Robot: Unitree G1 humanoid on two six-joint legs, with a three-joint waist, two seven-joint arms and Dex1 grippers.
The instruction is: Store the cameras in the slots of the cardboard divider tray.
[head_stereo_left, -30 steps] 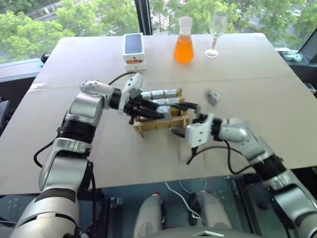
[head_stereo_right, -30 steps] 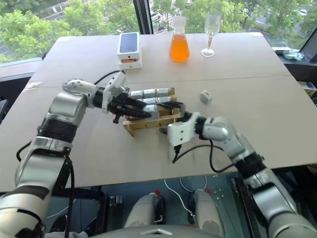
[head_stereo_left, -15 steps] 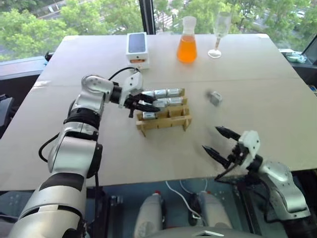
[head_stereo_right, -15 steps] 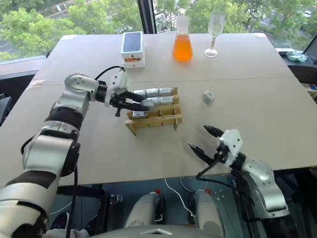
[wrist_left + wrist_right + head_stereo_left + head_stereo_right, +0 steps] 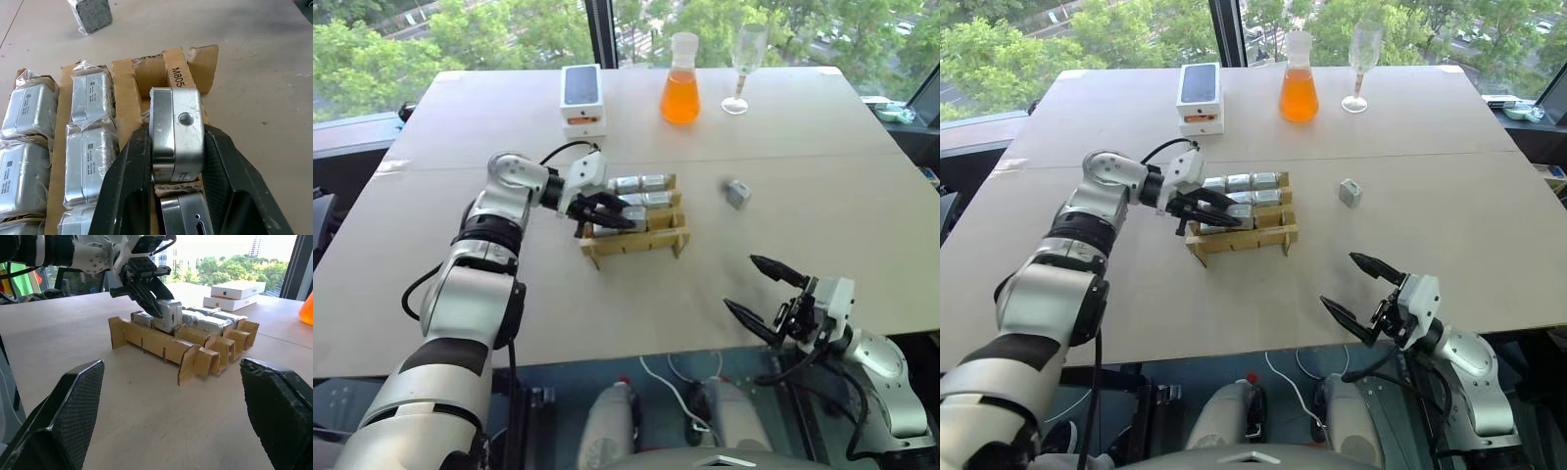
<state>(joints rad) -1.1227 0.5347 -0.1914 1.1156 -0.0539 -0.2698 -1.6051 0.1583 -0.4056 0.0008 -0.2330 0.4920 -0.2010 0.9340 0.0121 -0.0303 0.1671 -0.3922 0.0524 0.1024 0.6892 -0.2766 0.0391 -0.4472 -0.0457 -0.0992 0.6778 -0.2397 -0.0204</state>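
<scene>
Step in hand: slotting one camera (image 5: 176,132) into the cardboard divider tray (image 5: 636,240), in the row nearest the robot.
Left claw (image 5: 178,169): clamped on that camera, holding it upright just above an empty slot; it may already touch the cardboard, hard to tell.
Right claw (image 5: 1363,291): fingers spread wide, empty, hanging near the table (image 5: 803,147) edge, well apart from the tray.
Tray: mid-table, its far rows filled with wrapped cameras.
Loose camera (image 5: 736,194): alone on the table, to the tray's right.
Next move: likely lower the camera straight between the strips, then release.
</scene>
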